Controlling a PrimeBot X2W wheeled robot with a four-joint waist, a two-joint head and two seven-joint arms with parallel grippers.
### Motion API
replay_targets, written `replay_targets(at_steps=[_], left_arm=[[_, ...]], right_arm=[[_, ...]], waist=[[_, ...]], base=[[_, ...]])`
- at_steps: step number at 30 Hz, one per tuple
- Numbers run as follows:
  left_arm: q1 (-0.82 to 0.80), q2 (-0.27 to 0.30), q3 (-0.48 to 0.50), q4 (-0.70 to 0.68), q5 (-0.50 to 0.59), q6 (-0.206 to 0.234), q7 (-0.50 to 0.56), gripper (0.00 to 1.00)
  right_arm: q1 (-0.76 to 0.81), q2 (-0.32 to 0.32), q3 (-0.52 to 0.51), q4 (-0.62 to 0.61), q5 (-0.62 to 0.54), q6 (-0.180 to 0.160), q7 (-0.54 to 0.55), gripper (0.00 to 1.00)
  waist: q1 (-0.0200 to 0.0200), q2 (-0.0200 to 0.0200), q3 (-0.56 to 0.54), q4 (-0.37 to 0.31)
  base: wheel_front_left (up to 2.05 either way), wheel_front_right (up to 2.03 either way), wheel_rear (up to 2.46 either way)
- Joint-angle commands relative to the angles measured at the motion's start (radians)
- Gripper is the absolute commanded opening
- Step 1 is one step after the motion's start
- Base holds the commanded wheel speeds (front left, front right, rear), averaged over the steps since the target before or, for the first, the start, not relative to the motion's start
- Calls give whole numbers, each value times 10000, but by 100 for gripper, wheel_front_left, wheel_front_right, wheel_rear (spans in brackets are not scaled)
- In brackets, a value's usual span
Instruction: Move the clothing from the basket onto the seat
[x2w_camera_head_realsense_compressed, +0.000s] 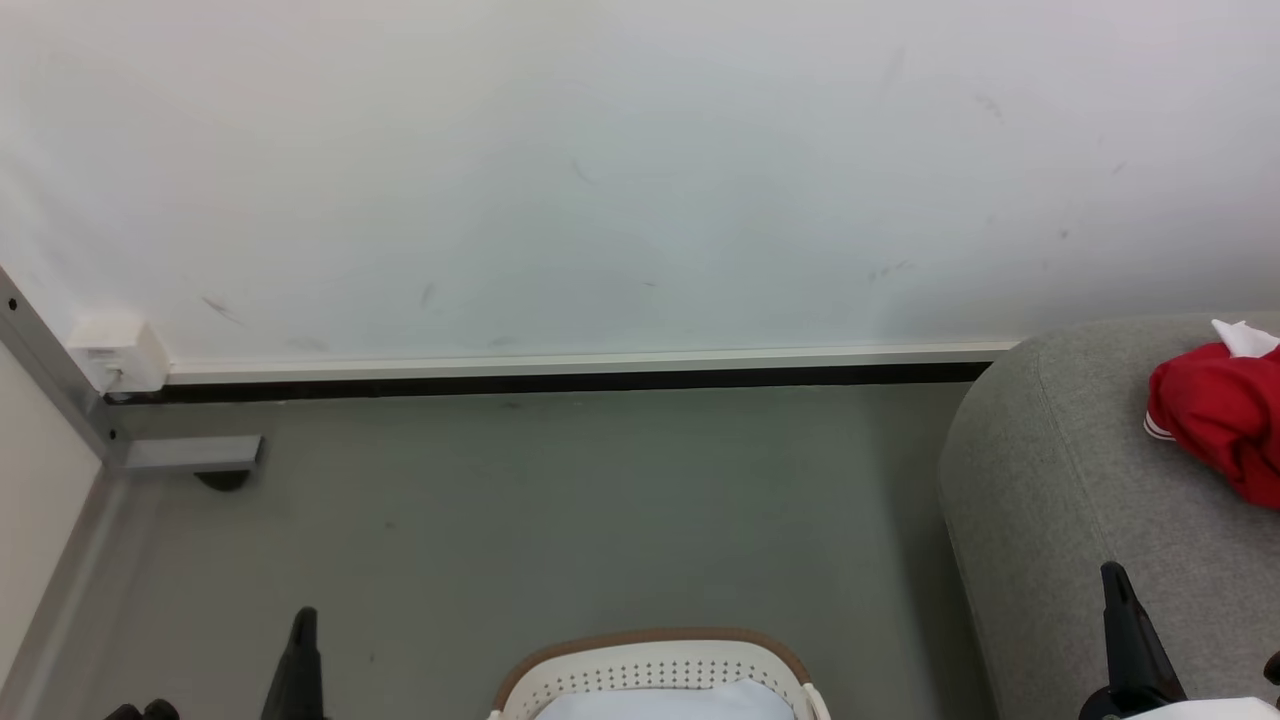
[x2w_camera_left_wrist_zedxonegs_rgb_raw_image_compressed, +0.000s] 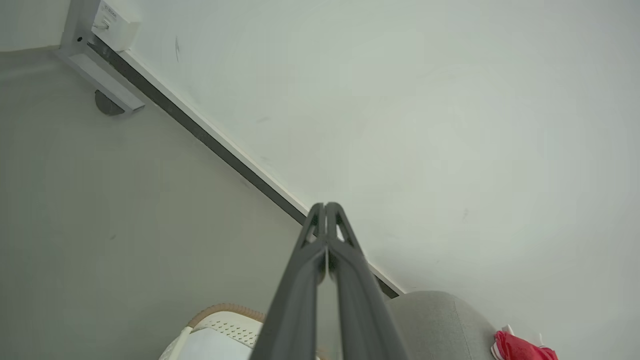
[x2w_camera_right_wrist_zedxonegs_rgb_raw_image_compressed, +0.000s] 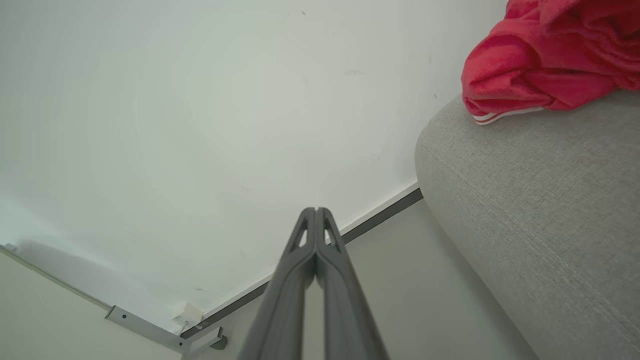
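Lying on the seat (x2w_camera_head_realsense_compressed: 1050, 500) near its rounded end edge, the clothing (x2w_camera_head_realsense_compressed: 1215, 420) is cut off by the head view's right border, with a white scrap at its top. The basket (x2w_camera_head_realsense_compressed: 650, 665) stands on the floor, cropped at the bottom border. A pale cloth (x2w_camera_head_realsense_compressed: 670, 700) lies inside it, but how much of it I cannot tell. The right wrist view brings the garment's white-striped cuff close, at the seat's edge. The left pincer (x2w_camera_left_wrist_zedxonegs_rgb_raw_image_compressed: 326, 206) and right pincer (x2w_camera_right_wrist_zedxonegs_rgb_raw_image_compressed: 316, 210) each have their fingers pressed together, gripping nothing. In the head view their bases are cut off.
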Motion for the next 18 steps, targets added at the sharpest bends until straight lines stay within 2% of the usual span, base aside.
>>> replay_targets(at_steps=[1, 18], left_arm=[[-272, 67, 54, -76, -464, -55, 94, 0], [-548, 76, 121, -20, -2463, -72, 649, 0]], right_arm=[[-316, -18, -89, -97, 384, -7, 94, 0], [-482, 71, -400, -7, 2275, -10, 638, 0]], waist=[[-1, 0, 3, 5], [-1, 0, 33, 49]], base=[[0, 0, 0], [0, 0, 0]])
